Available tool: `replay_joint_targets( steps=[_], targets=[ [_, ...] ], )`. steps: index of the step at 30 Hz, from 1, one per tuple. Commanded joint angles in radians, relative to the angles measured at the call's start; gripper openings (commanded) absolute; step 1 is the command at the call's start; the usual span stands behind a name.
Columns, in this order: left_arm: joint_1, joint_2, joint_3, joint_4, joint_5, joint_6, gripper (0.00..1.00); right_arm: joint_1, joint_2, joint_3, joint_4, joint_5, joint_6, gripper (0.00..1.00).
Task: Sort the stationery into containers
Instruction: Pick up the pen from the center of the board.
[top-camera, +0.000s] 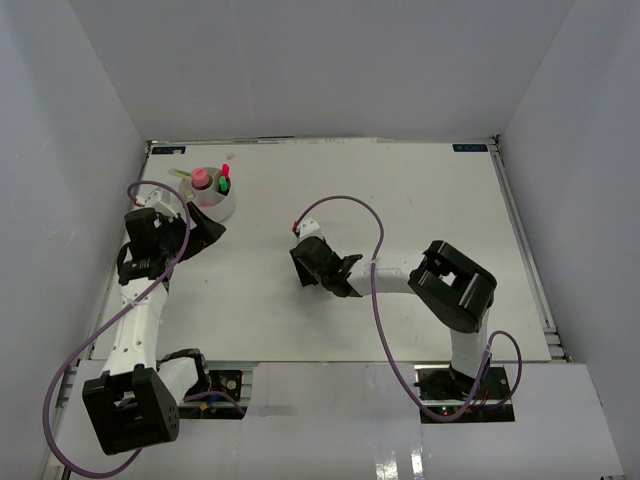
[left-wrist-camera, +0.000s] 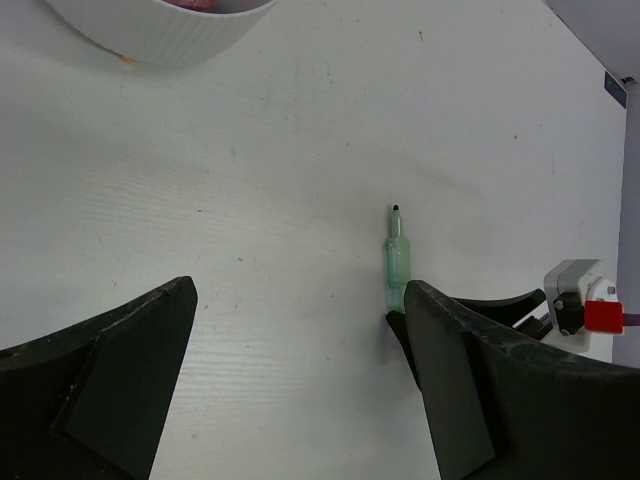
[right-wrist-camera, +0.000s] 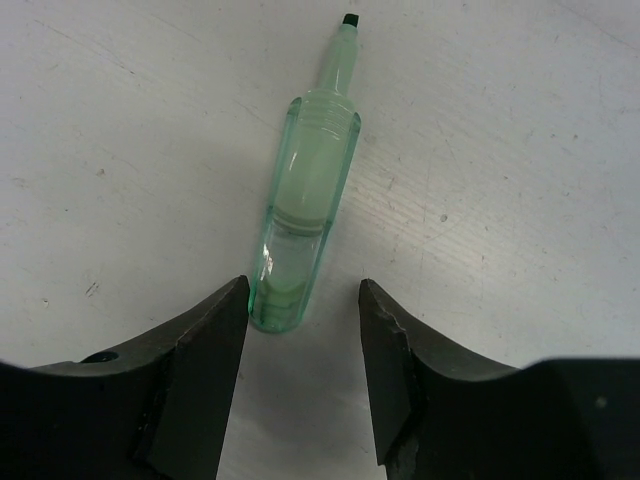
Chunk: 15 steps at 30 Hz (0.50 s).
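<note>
A pale green marker (right-wrist-camera: 305, 215) lies flat on the white table, its dark tip pointing away from my right gripper (right-wrist-camera: 300, 297). That gripper is open, half closed in around the marker's rear end: the left finger is at the barrel, the right finger stands clear of it. In the left wrist view the same marker (left-wrist-camera: 397, 265) lies beside my wide-open, empty left gripper (left-wrist-camera: 300, 295). The round white container (top-camera: 222, 210) stands at the back left, just beyond the left gripper (top-camera: 203, 236). It holds a pink tube (top-camera: 201, 178) and a green-capped marker (top-camera: 223, 185).
The container's ribbed wall (left-wrist-camera: 165, 35) fills the top left of the left wrist view. Purple cables (top-camera: 375, 225) loop over both arms. Grey walls close the table in on three sides.
</note>
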Motion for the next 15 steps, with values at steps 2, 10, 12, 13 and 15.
replay_joint_targets(
  steps=[2,10,12,13,15],
  targets=[
    [0.004,-0.024,-0.011,0.016,0.024,0.001,0.96,0.001,0.018,-0.045,-0.037,-0.014,-0.038,0.53],
    [0.004,-0.018,-0.011,0.016,0.027,0.001,0.96,-0.011,0.015,-0.075,-0.033,-0.001,-0.027,0.41],
    [0.004,-0.016,-0.013,0.019,0.027,0.001,0.96,-0.016,0.005,-0.088,-0.024,0.007,-0.030,0.40],
    [0.006,-0.016,-0.013,0.018,0.030,0.001,0.96,-0.019,0.001,-0.092,-0.019,0.007,-0.033,0.40],
    [0.004,-0.013,-0.013,0.018,0.033,0.000,0.96,-0.023,-0.009,-0.108,-0.005,0.003,-0.047,0.37]
  ],
)
